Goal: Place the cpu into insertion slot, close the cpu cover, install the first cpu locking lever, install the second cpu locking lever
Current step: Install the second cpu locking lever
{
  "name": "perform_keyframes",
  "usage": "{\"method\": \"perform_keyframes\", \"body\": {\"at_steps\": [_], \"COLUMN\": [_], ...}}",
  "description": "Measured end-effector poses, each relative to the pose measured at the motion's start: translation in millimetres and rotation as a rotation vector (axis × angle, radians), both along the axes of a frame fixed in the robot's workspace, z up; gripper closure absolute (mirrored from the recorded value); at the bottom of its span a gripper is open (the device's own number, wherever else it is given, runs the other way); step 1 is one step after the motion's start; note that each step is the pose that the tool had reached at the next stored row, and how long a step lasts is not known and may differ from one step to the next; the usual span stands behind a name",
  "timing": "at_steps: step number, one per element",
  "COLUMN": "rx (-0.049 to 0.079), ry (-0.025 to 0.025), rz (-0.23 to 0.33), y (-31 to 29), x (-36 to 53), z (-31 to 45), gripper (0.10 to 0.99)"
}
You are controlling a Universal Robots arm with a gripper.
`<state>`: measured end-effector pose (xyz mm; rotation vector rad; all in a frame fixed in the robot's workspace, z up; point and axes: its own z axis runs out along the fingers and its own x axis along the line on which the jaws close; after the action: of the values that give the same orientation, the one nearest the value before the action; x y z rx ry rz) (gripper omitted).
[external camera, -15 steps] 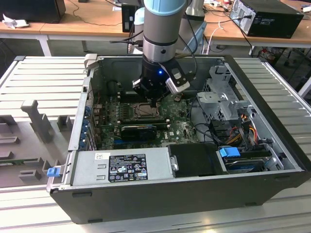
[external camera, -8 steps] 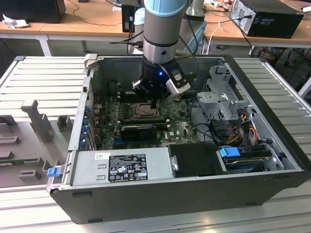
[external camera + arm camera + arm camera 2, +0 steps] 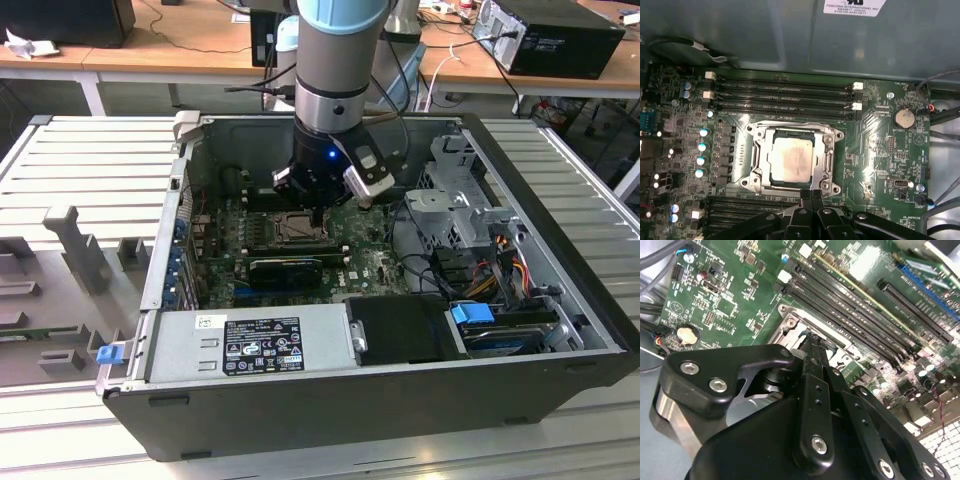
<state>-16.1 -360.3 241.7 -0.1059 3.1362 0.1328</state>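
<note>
CPU sits flat in the insertion slot on the green motherboard, pale metal top facing up and edges square to the socket; being square, it has no clear long axis. CPU cover lies closed around it, framing the chip. Gripper is at the socket edge, fingers together, holding nothing, inside the open computer case.

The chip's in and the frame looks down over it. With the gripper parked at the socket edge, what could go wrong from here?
1. The gripper sits right at the rim of the cover; a sideways slip could scrape the green board.
2. The memory slots lie close beside the socket, so a wide swing could catch them.
</note>
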Motion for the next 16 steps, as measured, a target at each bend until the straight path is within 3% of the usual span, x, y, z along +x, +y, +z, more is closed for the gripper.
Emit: {"method": "perform_keyframes", "body": {"at_steps": [4,5,7,9,11,12,16], "rx": [0.000,0.006,0.031,0.068,0.133,0.153,0.153], "ry": [0.0000,-0.0001,0.0018,0.0041,0.0069,0.0112,0.0176], "rz": [0.000,0.000,0.000,0.000,0.000,0.000,-0.001], "y": [-2.3,-2.4,-2.4,-2.4,-2.6,-2.5,-3.4], "x": [-0.1,0.1,0.0,0.0,0.0,0.0,0.0], "z": [2.9,3.1,3.2,3.2,3.2,3.0,-1.5], "gripper": [0.980,0.980,0.980,0.980,0.980,0.980,0.980]}}
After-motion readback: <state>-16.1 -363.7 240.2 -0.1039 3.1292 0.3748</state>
